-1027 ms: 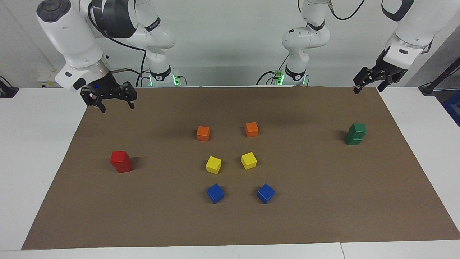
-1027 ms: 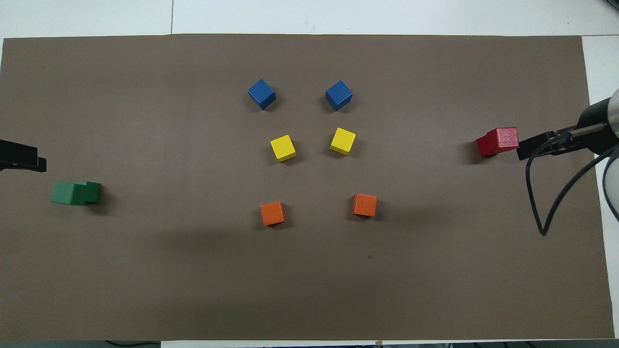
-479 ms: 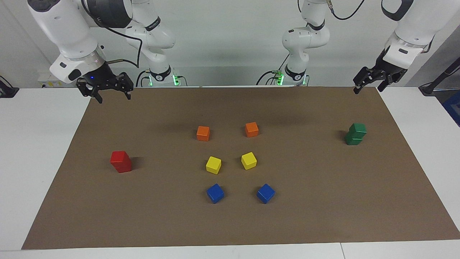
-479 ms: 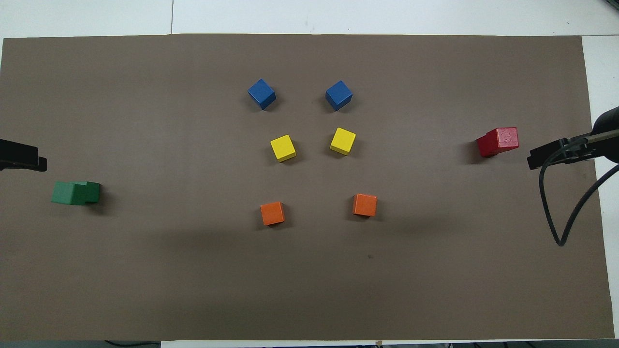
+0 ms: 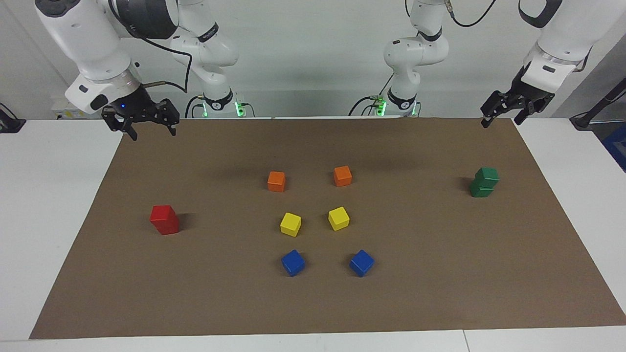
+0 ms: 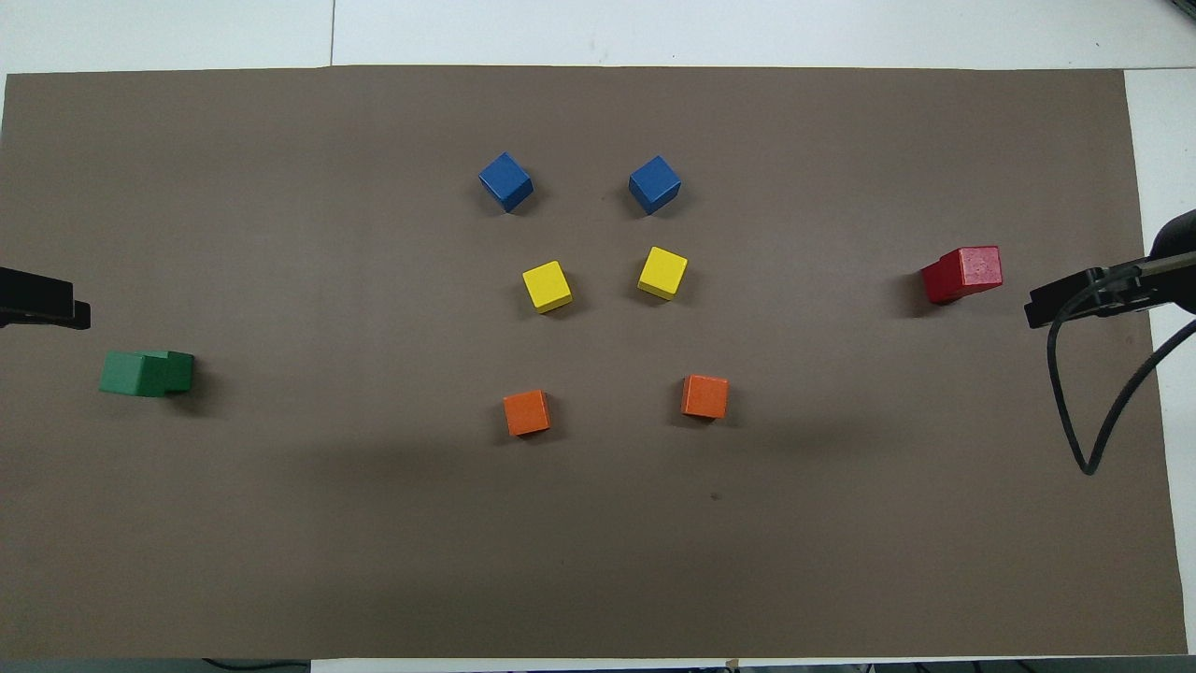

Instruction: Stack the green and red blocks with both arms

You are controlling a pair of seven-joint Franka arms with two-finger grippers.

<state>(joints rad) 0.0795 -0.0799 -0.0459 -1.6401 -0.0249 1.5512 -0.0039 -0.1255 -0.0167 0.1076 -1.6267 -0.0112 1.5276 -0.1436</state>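
Note:
Two red blocks (image 5: pixel 165 219) stand one on the other toward the right arm's end of the mat, also in the overhead view (image 6: pixel 962 273). Two green blocks (image 5: pixel 484 182) stand stacked, the upper one a little offset, toward the left arm's end (image 6: pixel 147 372). My right gripper (image 5: pixel 141 125) hangs open and empty, raised over the mat's end near its base; its tip shows in the overhead view (image 6: pixel 1084 297). My left gripper (image 5: pixel 503 111) hangs open and empty over the mat's other end.
On the brown mat (image 5: pixel 440 274) in the middle lie two orange cubes (image 5: pixel 276 181) (image 5: pixel 342 175) nearest the robots, two yellow cubes (image 5: pixel 290 224) (image 5: pixel 338 218), then two blue cubes (image 5: pixel 293 262) (image 5: pixel 361 262) farthest. A black cable (image 6: pixel 1084 411) loops from the right arm.
My right gripper has risen and drawn back from the red stack toward its base. The left arm and all the blocks have stayed still.

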